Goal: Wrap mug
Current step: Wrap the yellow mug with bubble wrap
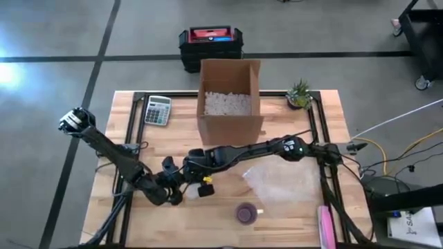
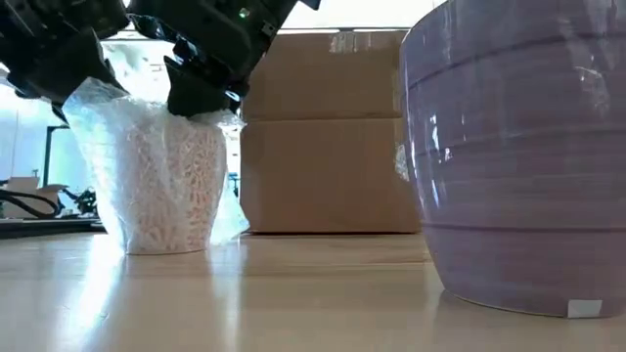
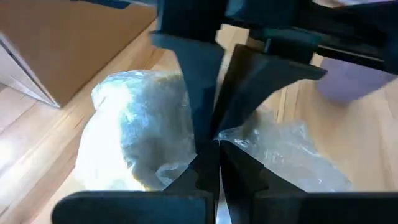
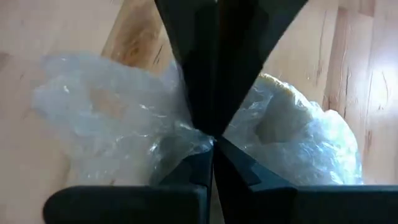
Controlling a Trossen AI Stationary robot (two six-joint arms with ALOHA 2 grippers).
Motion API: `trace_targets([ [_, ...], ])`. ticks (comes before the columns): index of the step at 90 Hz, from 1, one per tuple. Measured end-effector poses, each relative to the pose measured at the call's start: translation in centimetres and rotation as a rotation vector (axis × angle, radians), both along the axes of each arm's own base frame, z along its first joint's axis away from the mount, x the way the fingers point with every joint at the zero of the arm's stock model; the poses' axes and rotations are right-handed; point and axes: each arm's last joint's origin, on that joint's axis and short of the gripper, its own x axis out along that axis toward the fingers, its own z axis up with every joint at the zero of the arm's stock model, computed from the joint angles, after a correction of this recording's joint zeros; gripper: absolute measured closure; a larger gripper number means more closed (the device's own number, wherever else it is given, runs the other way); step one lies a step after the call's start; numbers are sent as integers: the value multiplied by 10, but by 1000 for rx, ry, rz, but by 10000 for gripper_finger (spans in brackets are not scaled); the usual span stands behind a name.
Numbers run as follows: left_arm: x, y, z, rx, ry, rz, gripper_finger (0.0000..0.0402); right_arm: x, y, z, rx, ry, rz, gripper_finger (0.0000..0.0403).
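Both pairs of jaws are pinched tight on clear bubble wrap point(image 3: 280, 155), gathered over a mug point(image 2: 161, 186) that stands upright on the wooden table point(image 1: 124, 117), left of centre in the low view. In the high view the left gripper point(image 1: 174, 188) and the right gripper point(image 1: 192, 168) meet over the bundle in the lower middle of the frame, the left arm reaching in from the left edge and the right arm stretching across from the right. The right wrist view shows the plastic bunched at the point where the fingers point(image 4: 186, 168) meet.

A purple cup point(image 1: 246, 213) stands apart near the table's lower edge and fills the right of the low view. A loose sheet of wrap point(image 1: 284, 181) lies just right of centre. An open cardboard box point(image 1: 230, 100) sits at the upper middle, a calculator point(image 1: 158, 110) to its left and a small plant point(image 1: 299, 93) to its right.
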Motion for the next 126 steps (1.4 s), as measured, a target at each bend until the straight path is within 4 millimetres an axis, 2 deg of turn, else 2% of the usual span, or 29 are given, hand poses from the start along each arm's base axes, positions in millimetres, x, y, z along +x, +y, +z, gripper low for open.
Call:
trace_targets([
  [17, -1, 1, -1, -10, -10, -3, 402, -14, -3, 50, 7, -68, 10, 403],
  [25, -1, 1, -1, -10, -11, -2, 402, -12, -3, 56, 23, -107, 16, 403],
  [29, -1, 1, 0, -7, -10, -4, 402, -11, -3, 51, 31, -97, 21, 403],
  [42, 1, 0, 3, 2, -10, -19, 402, -1, -2, 9, 30, -20, 23, 403],
  [54, 1, -2, 9, -7, 3, -53, 402, 4, -5, -9, 42, 7, 11, 403],
  [62, 2, -4, 21, -25, 5, -78, 402, 7, -7, -24, 35, 29, 0, 403],
  [78, -1, -4, 57, -27, 47, -111, 402, 7, -8, -26, 29, 36, -4, 403],
  [86, -6, 1, 64, 36, 102, -81, 402, 7, -8, -27, 31, 37, -6, 403],
  [95, -9, 7, 58, 115, 125, -36, 402, 7, -7, -27, 30, 36, -7, 403],
  [108, -8, 15, 32, 173, 165, -5, 402, 7, -7, -27, 29, 34, -7, 403],
  [126, 2, 12, 10, 153, 27, -72, 402, 6, -7, -25, 31, 41, -6, 403],
])
